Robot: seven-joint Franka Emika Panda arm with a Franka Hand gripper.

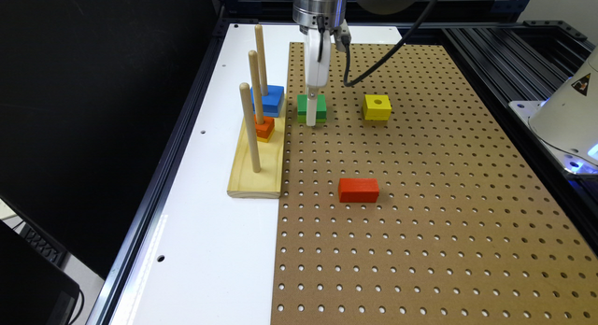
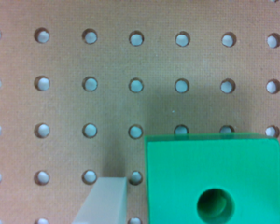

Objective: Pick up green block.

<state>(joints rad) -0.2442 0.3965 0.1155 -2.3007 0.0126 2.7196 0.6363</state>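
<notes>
Three wooden pegs stood on a wood base [image 1: 256,175] at the exterior view's left, with a blue block [image 1: 268,100] and an orange block [image 1: 264,127] on them. Just beside it, the green block [image 1: 311,108] sat on the brown pegboard [image 1: 420,231], between the open claw's [image 1: 312,117] fingers [image 2: 105,200]. A yellow block [image 1: 377,106] and a red block [image 1: 358,190] lay farther right.

The green block [image 1: 311,108], square with a round centre hole, lies flat on the pegboard [image 1: 420,199].
</notes>
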